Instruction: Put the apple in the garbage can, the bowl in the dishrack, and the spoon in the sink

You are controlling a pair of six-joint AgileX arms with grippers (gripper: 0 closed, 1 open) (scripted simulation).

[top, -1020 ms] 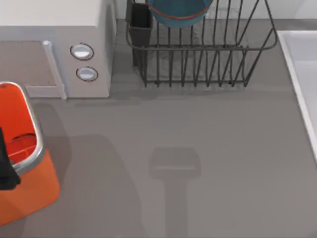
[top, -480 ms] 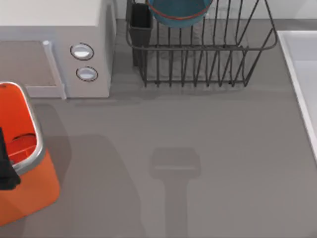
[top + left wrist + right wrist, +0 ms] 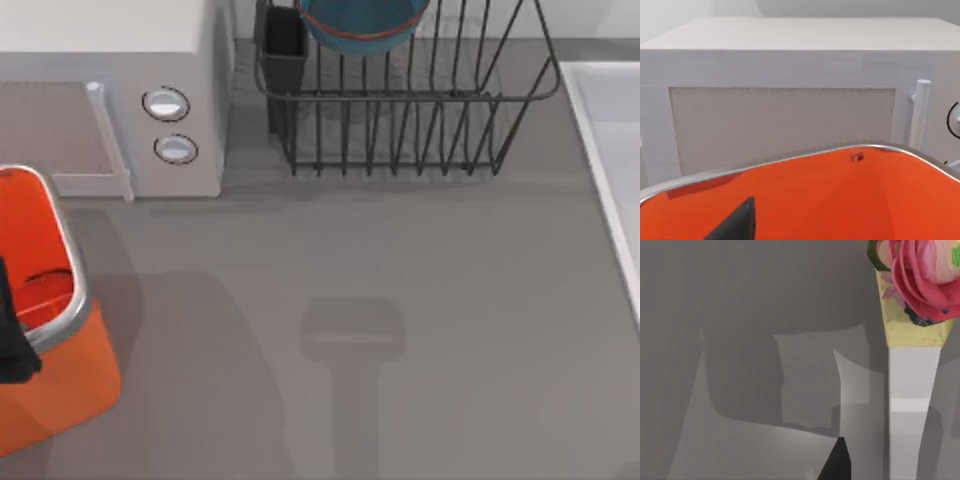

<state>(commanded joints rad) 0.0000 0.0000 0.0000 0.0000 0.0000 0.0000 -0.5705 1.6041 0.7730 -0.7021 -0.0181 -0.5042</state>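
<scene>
Left end effector [image 3: 12, 345] hangs over the garbage can [image 3: 60, 300] at the tabletop's [image 3: 400, 300] left edge; can't tell its finger state. Microwave [image 3: 150, 100] right behind the can. Right of that, bowl [image 3: 360, 25] sits in the dishrack [image 3: 410, 110]. Sink [image 3: 610, 150] on the right edge.

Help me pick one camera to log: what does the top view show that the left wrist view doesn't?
The top view gives the dishrack with the bowl in it, and the sink at the right edge. The left wrist view gives a close look at the can's orange inner wall and a small hole under its rim. Both share the microwave and the can, with the left claw over it.
</scene>
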